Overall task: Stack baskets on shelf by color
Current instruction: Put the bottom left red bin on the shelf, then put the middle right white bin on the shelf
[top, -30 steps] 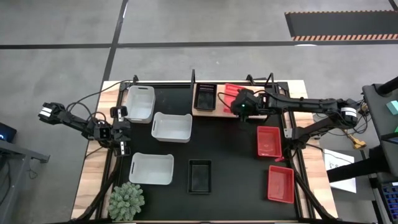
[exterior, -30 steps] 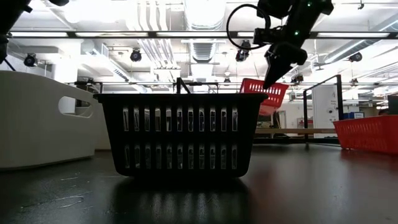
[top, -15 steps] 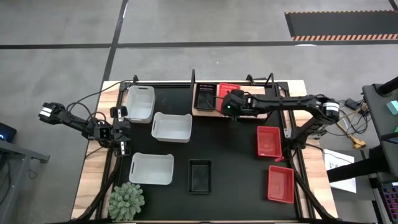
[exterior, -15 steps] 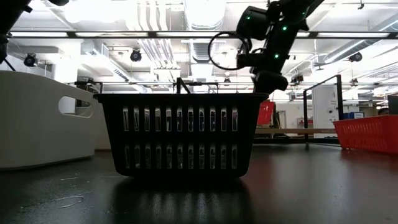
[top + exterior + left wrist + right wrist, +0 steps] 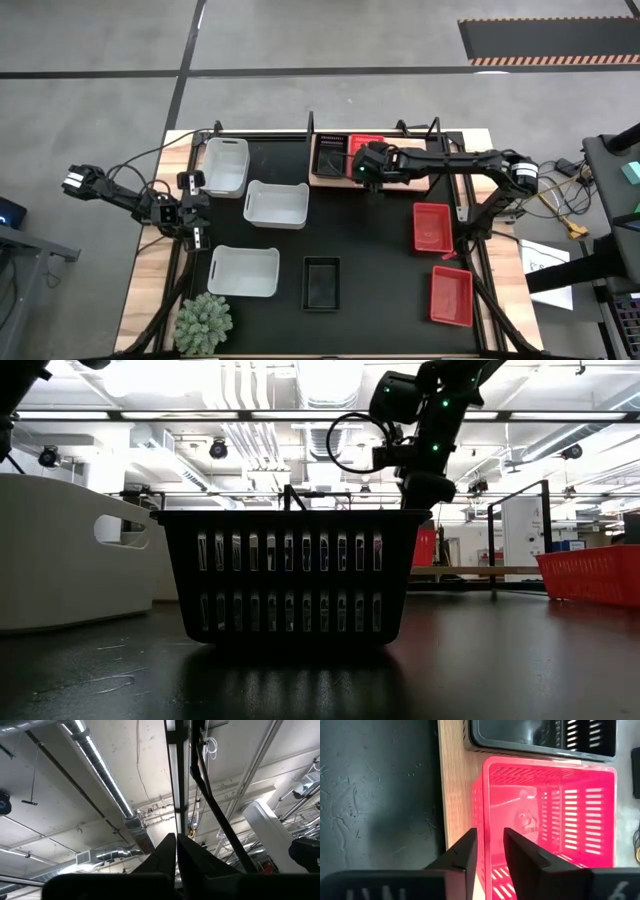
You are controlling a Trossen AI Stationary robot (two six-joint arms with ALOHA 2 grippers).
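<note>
- Right end effector: over the shelf at the far edge of the desk. Its fingers are open above the wall of a red basket.
- Red basket on shelf: stands on the wooden board just beside a black basket, which takes the board's left part.
- Left end effector: at the left edge of the desk, fingers pressed together, pointing up at the ceiling.
- White baskets, three: one at the far left, one near the middle, one toward the near left.
- Black basket, loose: near the front centre of the desk; it fills the low view.
- Red baskets, loose, two: one on the right side, one nearer the front right corner.
- Green plant: front left corner, near the closest white basket.
</note>
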